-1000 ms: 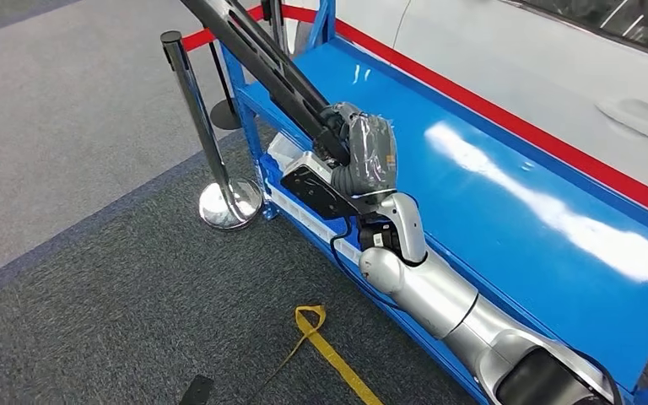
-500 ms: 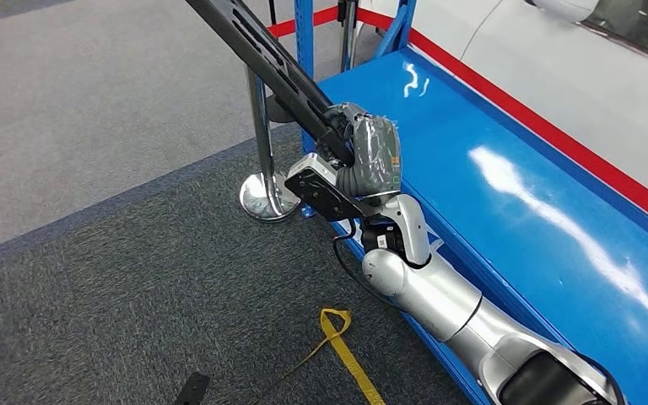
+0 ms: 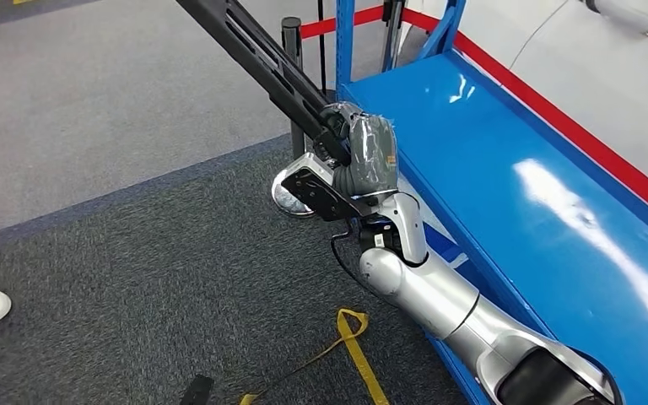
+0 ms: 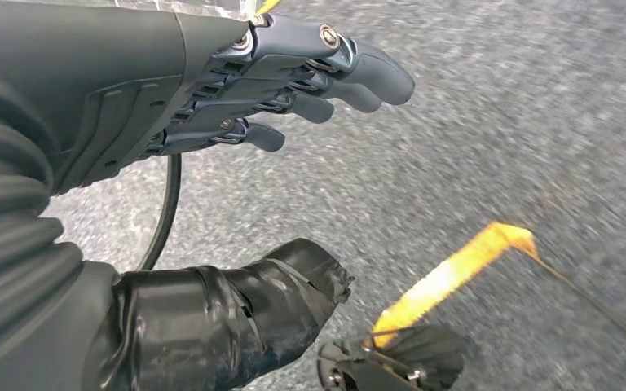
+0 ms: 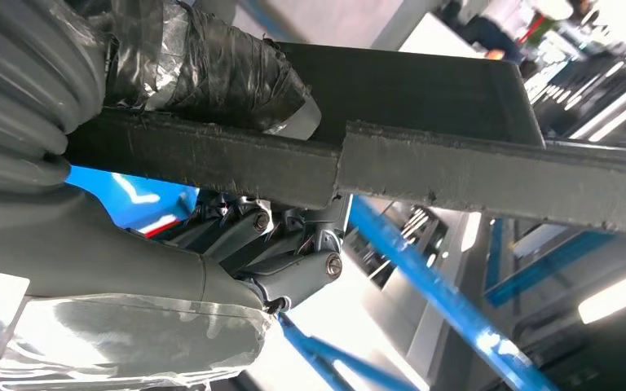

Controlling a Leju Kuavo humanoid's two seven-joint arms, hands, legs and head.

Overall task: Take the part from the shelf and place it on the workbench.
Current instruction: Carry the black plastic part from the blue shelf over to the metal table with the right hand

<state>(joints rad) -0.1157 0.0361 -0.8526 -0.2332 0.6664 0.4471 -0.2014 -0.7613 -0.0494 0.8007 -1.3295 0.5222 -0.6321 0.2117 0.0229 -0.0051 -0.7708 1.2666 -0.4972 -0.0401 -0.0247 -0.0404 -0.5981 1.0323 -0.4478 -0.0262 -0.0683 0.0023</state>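
Gripping black part (image 3: 253, 46), right hand (image 3: 363, 156) raised

The head view looks down from high at the glossy blue metal worktop (image 3: 506, 169). The right wrist view, very near, shares its blue frame (image 5: 424, 277). The left wrist view faces the grey carpet floor (image 4: 497, 122) beside it.

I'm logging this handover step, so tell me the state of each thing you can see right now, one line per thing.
long black part: lifted off any surface, gripped near one end, slanting up and away over the floor.
right robot hand: closed around the long black part.
left robot hand: holds nothing, fingers extended and apart, above the carpet.
blue workbench: glossy top bare where visible.
yellow strap: lying loose on the carpet.
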